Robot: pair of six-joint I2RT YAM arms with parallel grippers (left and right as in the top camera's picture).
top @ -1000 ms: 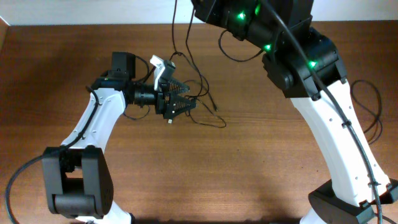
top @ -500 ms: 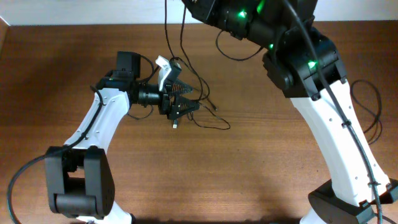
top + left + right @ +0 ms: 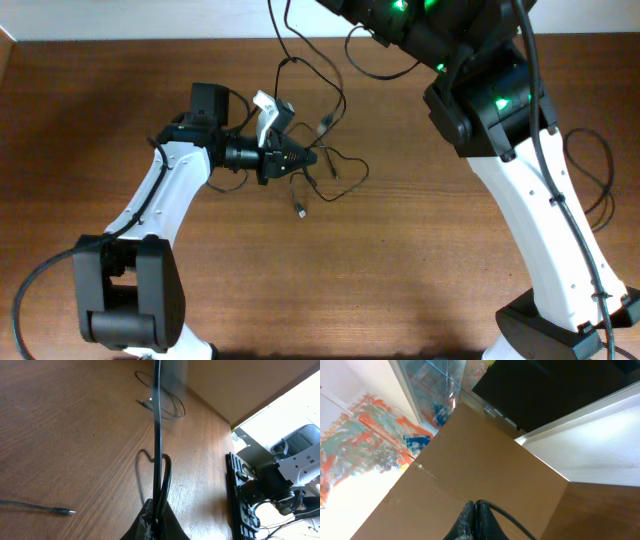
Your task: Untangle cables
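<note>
Your left claw [image 3: 298,158] is clenched on a strand of the cables [image 3: 335,165], tangled mid-worktop [image 3: 420,260] beside it. The right claw [image 3: 475,506], raised, pinches a cord too. Draw them apart slowly, so loops slide open rather than cinch.

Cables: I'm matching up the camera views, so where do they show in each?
Overhead: cables tangled upper centre, at the left gripper.
Left wrist: one cable runs straight up from bottom centre.
Right wrist: one cable curves out at bottom centre.
Shared landmark: left gripper, in overhead and left wrist.
</note>
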